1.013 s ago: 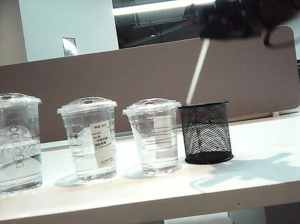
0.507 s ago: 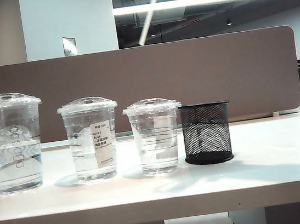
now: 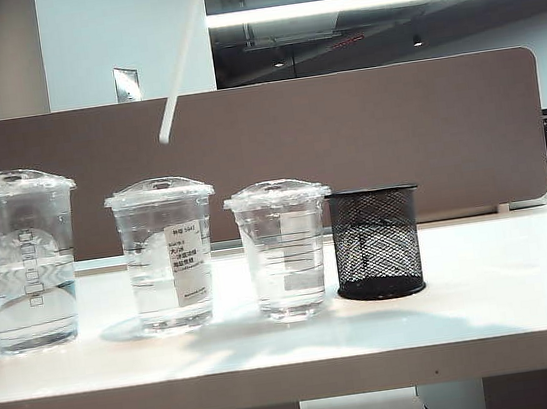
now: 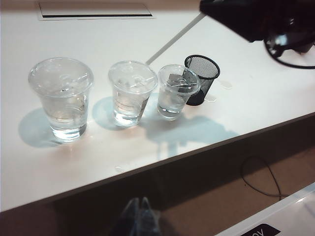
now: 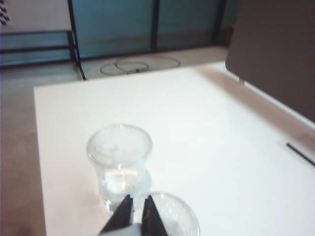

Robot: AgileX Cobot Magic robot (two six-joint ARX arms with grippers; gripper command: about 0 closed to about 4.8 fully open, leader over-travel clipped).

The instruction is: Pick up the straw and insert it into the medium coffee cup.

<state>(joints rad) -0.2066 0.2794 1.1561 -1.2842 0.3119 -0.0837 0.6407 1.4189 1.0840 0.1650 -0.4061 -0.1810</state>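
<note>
Since half a second earlier, the straw [image 3: 178, 66] had swung leftward and lower, so that its free tip hung in the air just above the medium coffee cup [image 3: 166, 254], not touching the lid.

Left of that cup stood the tallest clear cup [image 3: 24, 260], lidded and part full. The medium coffee cup itself carried a white label and kept its lid on. Right of it stood the shortest clear cup [image 3: 282, 249], and beyond that the black mesh pen holder [image 3: 376, 242], all in one row on the white table [image 3: 486, 287].

The left gripper [image 4: 138, 219] hung high off the table's front edge, well apart from the medium coffee cup, its fingers pressed together on nothing. The right gripper [image 5: 136, 212] hovered above the medium coffee cup, its dark fingers nearly together, pinching the straw's upper end.
</note>
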